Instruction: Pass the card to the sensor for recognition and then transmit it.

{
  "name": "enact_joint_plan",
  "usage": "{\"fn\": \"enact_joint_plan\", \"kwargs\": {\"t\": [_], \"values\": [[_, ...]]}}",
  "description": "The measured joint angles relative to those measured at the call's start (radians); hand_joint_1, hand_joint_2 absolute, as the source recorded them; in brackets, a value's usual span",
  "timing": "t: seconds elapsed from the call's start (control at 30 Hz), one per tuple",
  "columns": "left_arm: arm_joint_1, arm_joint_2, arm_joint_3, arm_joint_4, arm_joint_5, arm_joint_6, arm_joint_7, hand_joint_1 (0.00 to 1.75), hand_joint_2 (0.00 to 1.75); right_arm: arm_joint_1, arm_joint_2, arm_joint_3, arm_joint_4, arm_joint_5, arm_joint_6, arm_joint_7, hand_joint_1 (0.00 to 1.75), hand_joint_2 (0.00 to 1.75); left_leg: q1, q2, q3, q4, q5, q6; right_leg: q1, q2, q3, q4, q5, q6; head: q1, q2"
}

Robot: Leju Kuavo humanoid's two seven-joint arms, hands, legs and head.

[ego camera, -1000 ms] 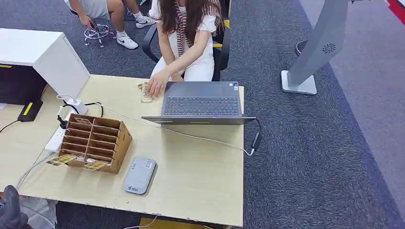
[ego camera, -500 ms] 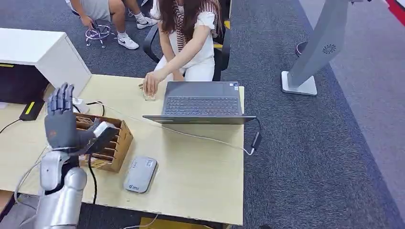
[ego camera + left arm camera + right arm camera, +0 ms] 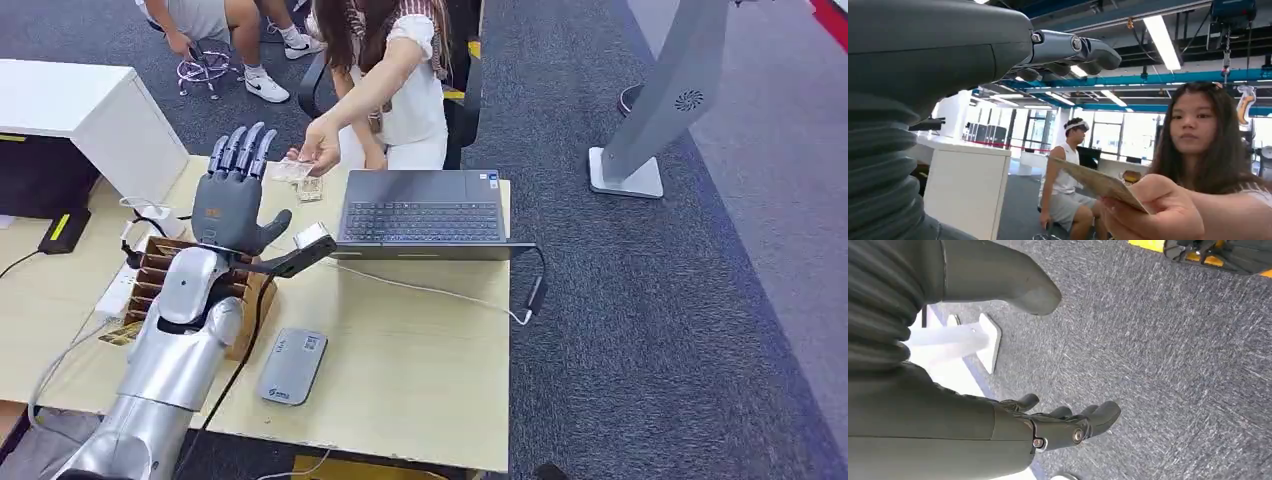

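Two views — card point(image 3: 1096, 181) edge-on; left hand point(image 3: 233, 193) spread, empty.

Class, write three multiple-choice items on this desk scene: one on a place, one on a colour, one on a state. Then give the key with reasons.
1. Where does the card reader lie?
A. on the laptop
B. on the desk, beside the wooden organiser
C. on the floor

2. What colour is the laptop?
A. grey
B. red
C. white

3. What is the left hand doing?
A. gripping the card
B. pressing the reader
C. raised, fingers spread, holding nothing

Key: B, the card reader lies flat on the desk next to the organiser. A, the laptop has a grey body and keyboard. C, the left hand is up with empty fingers, while the person's hand holds out the card.
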Motion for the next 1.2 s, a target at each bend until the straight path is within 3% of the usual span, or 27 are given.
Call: {"fn": "enact_joint_plan", "kwargs": {"t": [0.23,0.27,1.07,1.2], "values": [[-0.013,0.000,-0.018,0.029,0.012,0.001,0.002,0.00,1.75,0.000,0.000,0.009,0.003,0.009,0.011,-0.003,0.00,1.75,0.000,0.000,0.000,0.000,0.000,0.000,0.000,0.000,0.000,0.000,0.000,0.000,0.000,0.000],[-0.013,0.001,-0.018,0.032,0.016,0.002,0.002,1.75,1.75,0.000,0.000,0.011,0.003,0.010,0.012,-0.005,0.00,1.75,0.000,0.000,0.000,0.000,0.000,0.000,0.000,0.000,0.000,0.000,0.000,0.000,0.000,0.000],[-0.013,-0.007,-0.023,0.048,0.080,-0.002,-0.015,1.75,1.75,0.001,0.000,0.031,0.003,0.040,0.019,-0.021,0.00,1.75,0.000,0.000,0.000,0.000,0.000,0.000,0.000,0.000,0.000,0.000,0.000,0.000,0.000,0.000],[0.021,-0.006,-0.023,0.017,0.123,0.036,-0.044,1.75,1.75,0.004,0.000,0.031,0.003,0.037,0.018,-0.026,0.00,1.75,0.000,0.000,-0.001,0.000,0.000,0.000,0.000,0.000,0.000,0.000,0.000,0.000,0.000,0.000]]}}
